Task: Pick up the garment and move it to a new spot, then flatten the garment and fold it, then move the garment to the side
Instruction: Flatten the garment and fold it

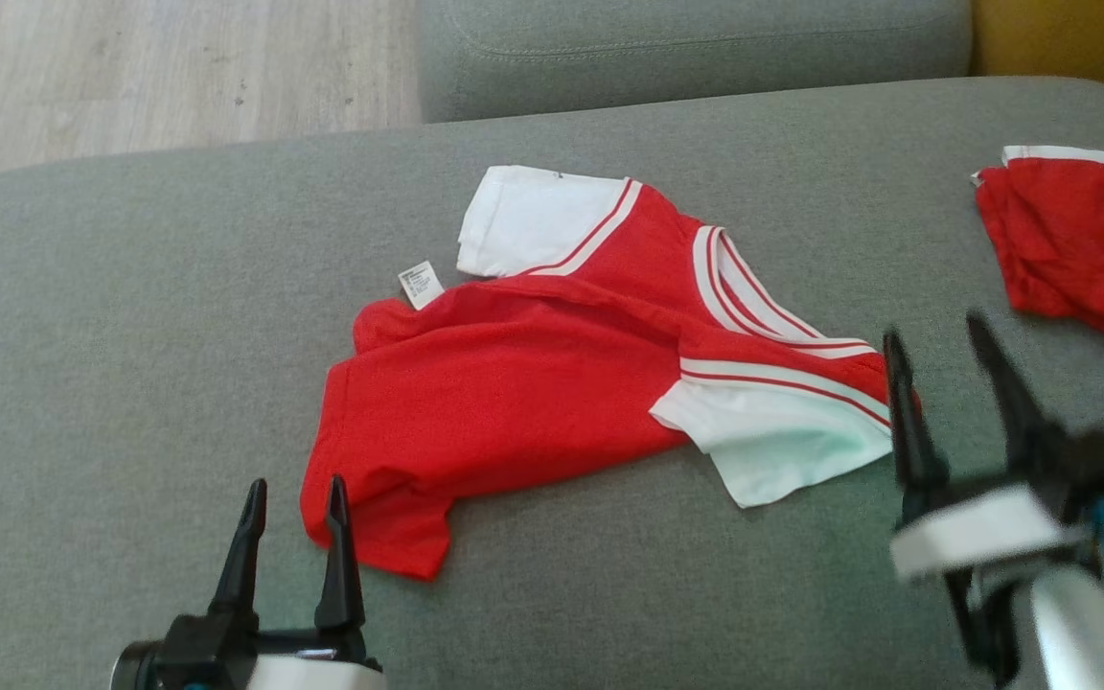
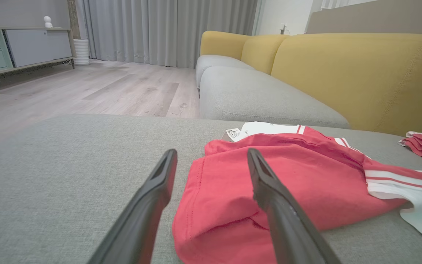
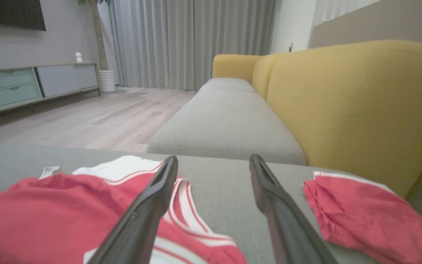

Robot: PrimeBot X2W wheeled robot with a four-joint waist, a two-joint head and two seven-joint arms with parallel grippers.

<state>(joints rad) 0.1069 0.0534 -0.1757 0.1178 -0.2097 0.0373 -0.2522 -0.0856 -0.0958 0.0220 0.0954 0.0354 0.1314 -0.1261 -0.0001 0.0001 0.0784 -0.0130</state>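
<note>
The garment [image 1: 514, 383] is a red T-shirt with white sleeves and a striped collar, lying rumpled on the grey sofa seat [image 1: 130, 335]. Its hem corner is folded over near my left gripper [image 1: 293, 498], which stands open at the lower left, its right finger over the red cloth [image 2: 233, 190]. My right gripper [image 1: 940, 350] is open beside the near white sleeve [image 1: 782, 441], holding nothing. In the right wrist view its left finger hangs over the collar [image 3: 181, 205] while my right gripper [image 3: 214, 165] points along the seat.
A second red garment with white trim [image 1: 1079, 249] lies at the right of the seat, also seen as a bundle [image 3: 361, 216]. A yellow backrest [image 3: 343, 110] runs along the right. Another grey cushion [image 1: 686, 48] lies beyond, with wooden floor [image 1: 130, 77] to the left.
</note>
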